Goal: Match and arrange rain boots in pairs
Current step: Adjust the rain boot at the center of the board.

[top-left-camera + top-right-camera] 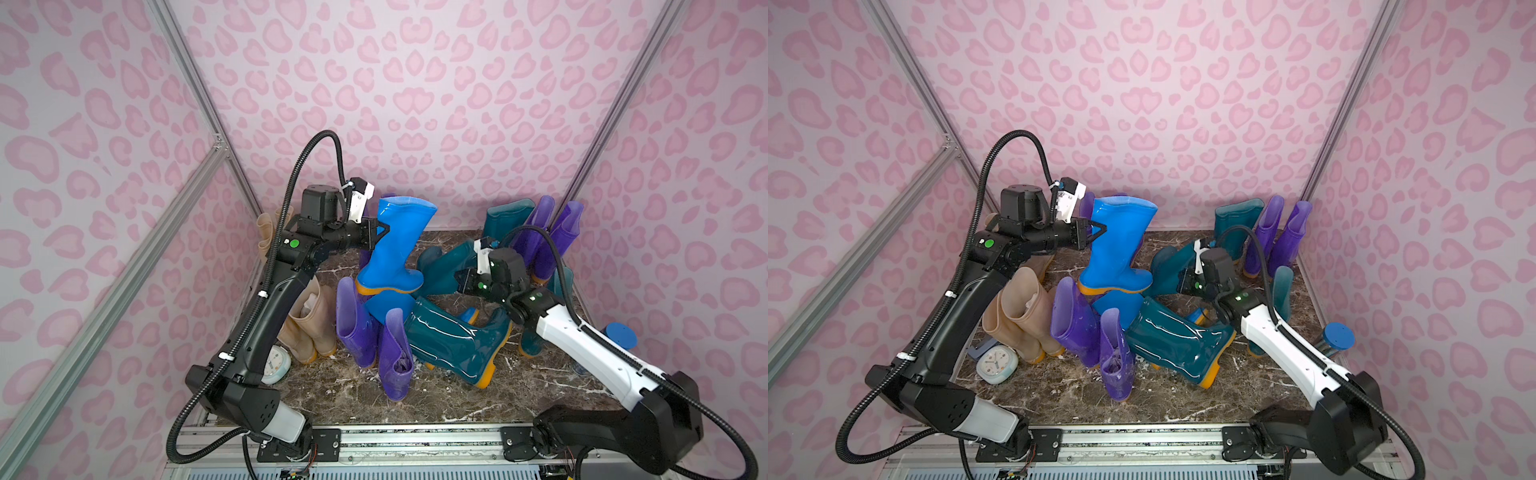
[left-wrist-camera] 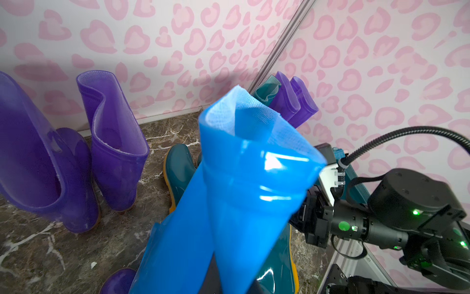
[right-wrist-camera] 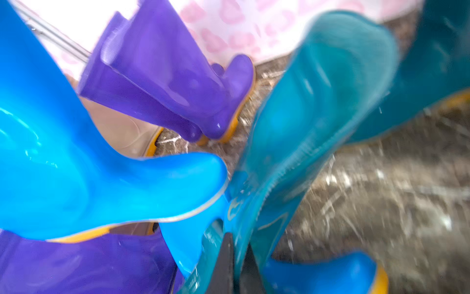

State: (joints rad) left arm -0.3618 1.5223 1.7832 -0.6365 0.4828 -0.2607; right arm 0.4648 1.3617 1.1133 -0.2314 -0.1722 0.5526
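My left gripper [image 1: 380, 232] is shut on the shaft of a bright blue rain boot [image 1: 395, 249] [image 1: 1117, 249], which hangs upright above the pile; in the left wrist view this boot [image 2: 241, 191] hides the jaws. The second bright blue boot [image 1: 386, 305] lies under it. My right gripper [image 3: 236, 267] is shut on the thin shaft wall of a dark teal boot [image 3: 318, 101] [image 1: 444, 266] leaning in the middle. Another teal boot [image 1: 453, 336] lies on its side in front. Two purple boots [image 1: 353, 328] stand beside it.
A beige pair [image 1: 309, 320] stands at the left and a pale clock [image 1: 276, 363] lies in front of it. A teal boot [image 1: 507, 220] and a purple pair [image 1: 552, 232] stand at the back right corner. A blue-topped cylinder [image 1: 621, 334] stands by the right wall.
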